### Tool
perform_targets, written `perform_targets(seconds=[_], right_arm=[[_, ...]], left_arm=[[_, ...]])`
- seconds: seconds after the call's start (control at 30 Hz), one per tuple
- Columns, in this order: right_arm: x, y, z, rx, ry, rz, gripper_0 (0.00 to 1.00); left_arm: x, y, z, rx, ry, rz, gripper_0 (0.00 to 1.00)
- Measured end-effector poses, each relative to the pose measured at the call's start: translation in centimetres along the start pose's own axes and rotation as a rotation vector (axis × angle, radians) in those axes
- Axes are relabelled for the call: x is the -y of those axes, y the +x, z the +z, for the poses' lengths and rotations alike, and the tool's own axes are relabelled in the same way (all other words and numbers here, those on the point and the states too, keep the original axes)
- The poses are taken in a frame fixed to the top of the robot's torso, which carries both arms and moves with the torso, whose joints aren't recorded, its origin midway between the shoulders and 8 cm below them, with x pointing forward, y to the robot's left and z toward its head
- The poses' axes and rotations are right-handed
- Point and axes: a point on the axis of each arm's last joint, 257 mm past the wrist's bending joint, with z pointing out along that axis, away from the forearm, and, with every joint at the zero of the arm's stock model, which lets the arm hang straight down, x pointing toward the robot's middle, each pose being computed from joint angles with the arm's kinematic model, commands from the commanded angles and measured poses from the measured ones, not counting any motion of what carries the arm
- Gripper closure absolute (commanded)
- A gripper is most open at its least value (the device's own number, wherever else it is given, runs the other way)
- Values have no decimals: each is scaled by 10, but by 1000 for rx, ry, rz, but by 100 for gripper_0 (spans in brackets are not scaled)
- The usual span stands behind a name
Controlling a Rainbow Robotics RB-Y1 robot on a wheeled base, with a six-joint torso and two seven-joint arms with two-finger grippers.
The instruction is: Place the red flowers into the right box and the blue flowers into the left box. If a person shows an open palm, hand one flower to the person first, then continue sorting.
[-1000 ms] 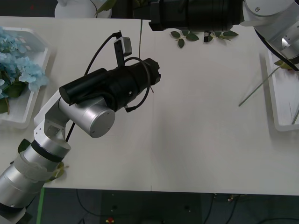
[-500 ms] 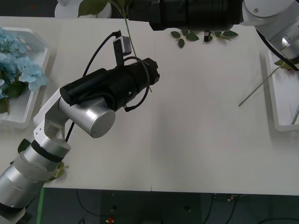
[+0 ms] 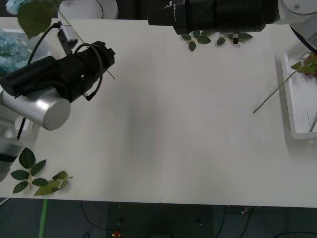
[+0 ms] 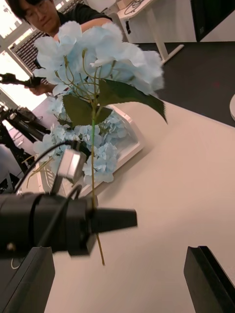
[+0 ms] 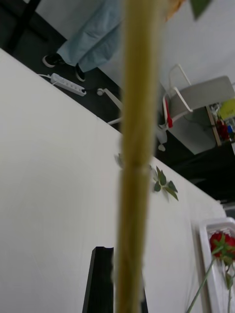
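My left gripper (image 3: 106,54) is shut on the thin stem of a blue flower (image 4: 103,49) and holds it upright above the table's left side. Its pale head and a big leaf (image 3: 34,15) reach the top left corner of the front view. Just beyond it lies the left box (image 4: 132,146), with several blue flowers (image 3: 10,47) in it. A red flower (image 5: 223,244) lies in the right box (image 3: 290,99), and its long stem (image 3: 275,94) sticks out over the rim onto the table. My right gripper (image 4: 120,288) is open and holds nothing, on the arm raised over the table's far side.
Loose green leaf sprigs lie at the far middle of the table (image 3: 203,38) and at the front left corner (image 3: 34,176). My right arm (image 3: 223,15) spans the far edge. The white table's (image 3: 188,129) front edge runs close to the bottom of the front view.
My left arm has swung left toward the left box, carrying the blue flower from the far middle to the far left. The right arm has barely shifted.
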Motion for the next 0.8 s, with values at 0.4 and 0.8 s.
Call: perform_targets(seconds=[0.4,0.8], right_arm=[[17,39,-61,-172,-20,-245,22],[46,74,-124,-272,-90,-495,22]], left_arm=[[-105,-106,-83,-37,-315,-104,100],[-195,-184,-139,37,-470,-298,100]])
